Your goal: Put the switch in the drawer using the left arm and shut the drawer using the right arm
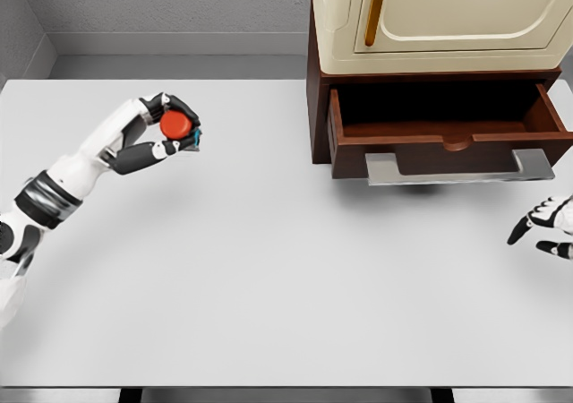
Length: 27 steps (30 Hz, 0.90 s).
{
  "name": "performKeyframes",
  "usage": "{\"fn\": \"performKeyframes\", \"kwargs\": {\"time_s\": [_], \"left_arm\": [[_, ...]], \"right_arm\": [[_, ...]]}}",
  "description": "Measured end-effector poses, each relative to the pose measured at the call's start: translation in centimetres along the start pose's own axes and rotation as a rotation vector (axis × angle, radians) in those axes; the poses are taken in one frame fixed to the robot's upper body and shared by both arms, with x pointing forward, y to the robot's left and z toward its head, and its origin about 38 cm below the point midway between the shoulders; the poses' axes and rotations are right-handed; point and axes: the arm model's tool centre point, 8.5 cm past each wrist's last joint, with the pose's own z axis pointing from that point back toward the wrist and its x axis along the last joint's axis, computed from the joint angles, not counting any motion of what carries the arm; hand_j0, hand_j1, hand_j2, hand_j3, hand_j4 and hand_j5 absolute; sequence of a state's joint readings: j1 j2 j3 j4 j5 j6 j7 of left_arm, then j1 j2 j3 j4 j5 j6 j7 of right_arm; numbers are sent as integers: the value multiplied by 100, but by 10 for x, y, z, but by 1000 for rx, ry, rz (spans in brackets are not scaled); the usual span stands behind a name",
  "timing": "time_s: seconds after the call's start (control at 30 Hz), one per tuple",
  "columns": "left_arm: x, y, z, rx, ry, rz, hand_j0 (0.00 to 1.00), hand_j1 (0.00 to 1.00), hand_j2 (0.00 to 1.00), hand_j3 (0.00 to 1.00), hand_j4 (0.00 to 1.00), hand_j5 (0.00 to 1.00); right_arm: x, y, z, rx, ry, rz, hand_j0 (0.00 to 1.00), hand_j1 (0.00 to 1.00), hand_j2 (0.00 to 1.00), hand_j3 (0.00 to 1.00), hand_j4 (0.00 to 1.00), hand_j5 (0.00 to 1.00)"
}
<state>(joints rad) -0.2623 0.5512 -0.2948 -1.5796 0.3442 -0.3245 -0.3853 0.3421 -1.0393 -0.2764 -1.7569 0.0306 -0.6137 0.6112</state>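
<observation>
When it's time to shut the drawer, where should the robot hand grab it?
Probably the grey handle across the open drawer front. It sticks out toward the robot, so the right hand, open nearby, could come from the front and push it in.

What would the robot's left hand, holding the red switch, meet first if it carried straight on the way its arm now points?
Pointing up and right, the left hand with the switch would probably cross bare table and meet the brown cabinet, though height is unclear.
</observation>
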Motion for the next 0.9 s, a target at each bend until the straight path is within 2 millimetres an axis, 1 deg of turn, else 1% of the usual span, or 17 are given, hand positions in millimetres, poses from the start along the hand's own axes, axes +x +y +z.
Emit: {"fn": "performKeyframes", "kwargs": {"time_s": [0.07, 0.17, 0.2, 0.33, 0.5, 0.53, 0.7, 0.9], "left_arm": [[3, -4, -3, -10, -12, 1, 41, 41, 41, 41, 41, 41], [14, -7, -10, -25, -45, -9, 41, 41, 41, 41, 41, 41], [20, -5, -15, -32, -61, -26, 41, 41, 41, 41, 41, 41], [29, -13, -28, -52, -95, -59, 41, 41, 41, 41, 41, 41], [36, -25, -46, -61, -127, -102, 41, 41, 41, 41, 41, 41], [37, -28, -47, -62, -130, -105, 41, 41, 41, 41, 41, 41], [48, -30, -58, -61, -171, -119, 41, 41, 41, 41, 41, 41], [61, -38, -70, -60, -214, -139, 41, 41, 41, 41, 41, 41]], "right_arm": [[0, -2, -1, -3, -3, 3, 56, 56, 56, 56, 56, 56], [1, 0, -2, 0, -5, 0, 56, 56, 56, 56, 56, 56], [1, 1, -2, 3, -5, -2, 56, 56, 56, 56, 56, 56], [1, 2, -2, 6, -6, -5, 56, 56, 56, 56, 56, 56], [1, -3, -2, -7, -10, 0, 55, 55, 55, 55, 55, 55], [1, -7, -2, -17, -12, 8, 55, 55, 55, 55, 55, 55], [2, -17, 0, -15, -18, 19, 56, 56, 56, 56, 56, 56], [3, -18, 0, 2, -30, 7, 56, 56, 56, 56, 56, 56]]}}
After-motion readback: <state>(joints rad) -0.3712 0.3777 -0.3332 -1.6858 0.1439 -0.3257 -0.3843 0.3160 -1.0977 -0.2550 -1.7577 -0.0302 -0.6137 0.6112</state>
